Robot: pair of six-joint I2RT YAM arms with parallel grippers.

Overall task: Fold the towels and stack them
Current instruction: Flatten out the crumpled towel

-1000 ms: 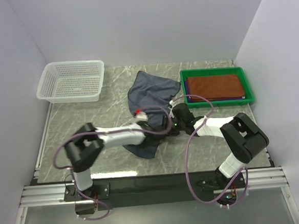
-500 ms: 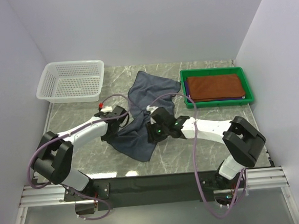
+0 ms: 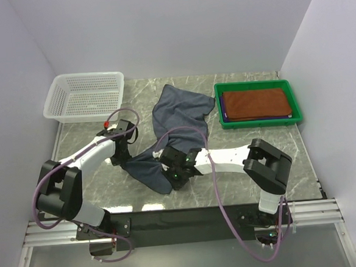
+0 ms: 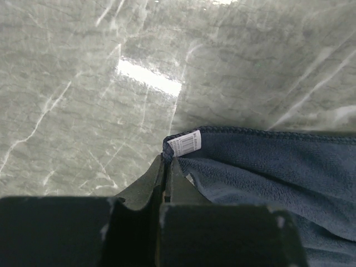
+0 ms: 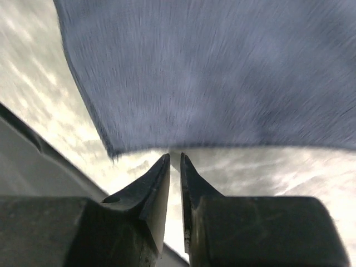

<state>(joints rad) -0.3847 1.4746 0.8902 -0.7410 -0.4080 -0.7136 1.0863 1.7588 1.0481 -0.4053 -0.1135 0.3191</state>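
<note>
The towel [image 3: 179, 109] is coloured grey-blue, the table [image 3: 140, 197] grey with white streaks, the tray [image 3: 260, 123] green, the basket [image 3: 82, 114] white.

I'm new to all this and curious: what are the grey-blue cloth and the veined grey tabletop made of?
The grey-blue fuzzy towel looks like terry cloth: matte looped pile, stitched hem, white sewn-in label. The grey veined tabletop looks like polished marble or a marble-print laminate; its glossy glare leaves that open.

Lab test booth (plain white walls [image 3: 158, 31]) around marble table [image 3: 127, 195].
</note>
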